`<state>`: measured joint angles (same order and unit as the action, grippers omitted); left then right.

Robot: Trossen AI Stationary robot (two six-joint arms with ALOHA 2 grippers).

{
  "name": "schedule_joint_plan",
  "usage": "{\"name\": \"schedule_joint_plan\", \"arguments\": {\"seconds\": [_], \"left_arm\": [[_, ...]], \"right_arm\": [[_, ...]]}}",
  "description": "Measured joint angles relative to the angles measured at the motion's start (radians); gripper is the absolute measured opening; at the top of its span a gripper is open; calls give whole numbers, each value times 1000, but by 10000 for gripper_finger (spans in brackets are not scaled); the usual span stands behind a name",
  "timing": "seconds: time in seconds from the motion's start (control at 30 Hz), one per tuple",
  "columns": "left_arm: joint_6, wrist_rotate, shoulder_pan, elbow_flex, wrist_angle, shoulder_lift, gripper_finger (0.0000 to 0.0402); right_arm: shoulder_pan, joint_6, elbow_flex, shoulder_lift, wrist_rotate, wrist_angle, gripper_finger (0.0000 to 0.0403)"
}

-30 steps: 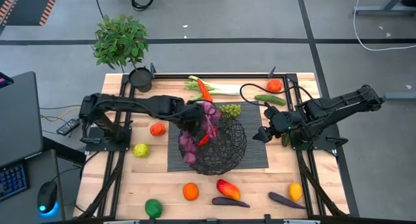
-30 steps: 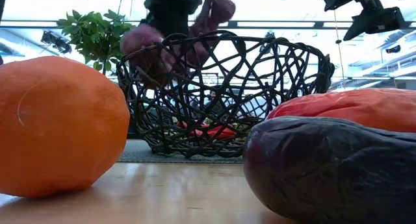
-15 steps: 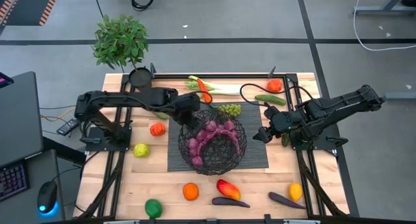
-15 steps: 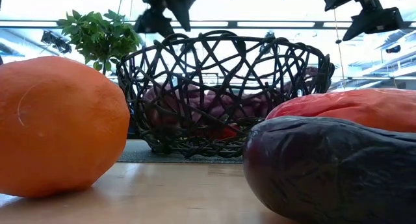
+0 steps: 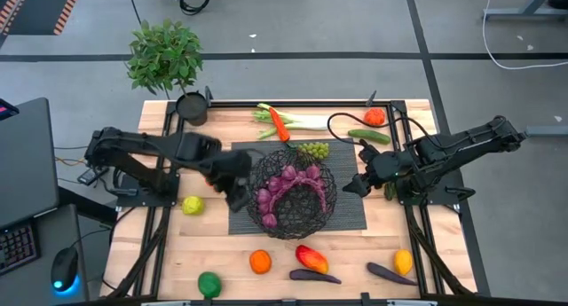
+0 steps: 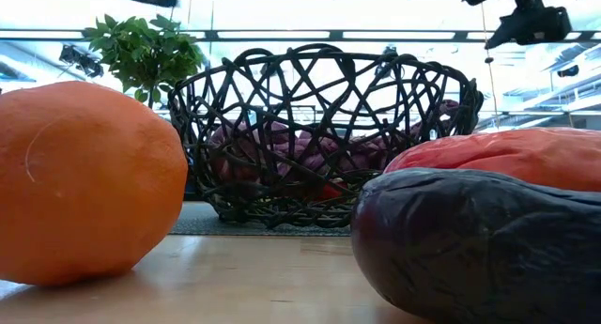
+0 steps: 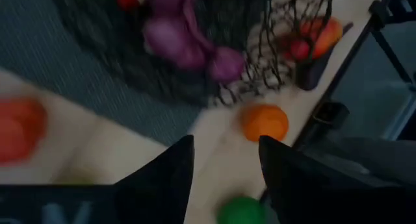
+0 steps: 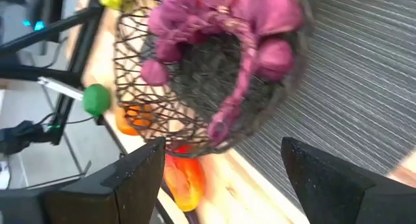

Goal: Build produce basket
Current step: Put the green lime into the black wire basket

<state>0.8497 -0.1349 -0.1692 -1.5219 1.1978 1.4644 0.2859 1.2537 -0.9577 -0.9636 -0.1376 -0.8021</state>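
On the grey mat (image 5: 351, 213) at mid-table you have the basket (image 5: 294, 198), with a string of purple produce (image 5: 288, 182) lying inside it. Your left gripper (image 5: 238, 198) hangs just beside the basket's left rim, fingers parted and empty. Your right gripper (image 5: 352, 185) waits off the basket's right side, jaws spread wide, holding nothing.

Grey concrete floor (image 5: 355, 22) around the wooden table (image 5: 177, 253), bright ceiling strip lights (image 6: 394, 35) overhead.

Onions (image 5: 288, 184) inside basket (image 5: 325, 207), mid-table on mat (image 5: 351, 213).
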Motion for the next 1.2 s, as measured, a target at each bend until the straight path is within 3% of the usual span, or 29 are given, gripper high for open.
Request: {"name": "schedule_joint_plan", "arguments": {"seconds": [0.2,0.5,0.77,1.03,1.2], "left_arm": [[240,4,-160,1,4,4,193],[167,5,-414,1,1,9,265],[274,21,-549,1,-120,10,352],[342,60,-665,0,-243,122,395],[333,58,-737,1,-244,220,399]], "right_arm": [[19,-36,0,-1,-55,70,312],[70,-104,0,-1,-105,113,312],[136,-124,0,-1,-175,109,312],[197,-106,0,-1,-233,92,312],[224,-111,0,0,-290,92,312]]}}
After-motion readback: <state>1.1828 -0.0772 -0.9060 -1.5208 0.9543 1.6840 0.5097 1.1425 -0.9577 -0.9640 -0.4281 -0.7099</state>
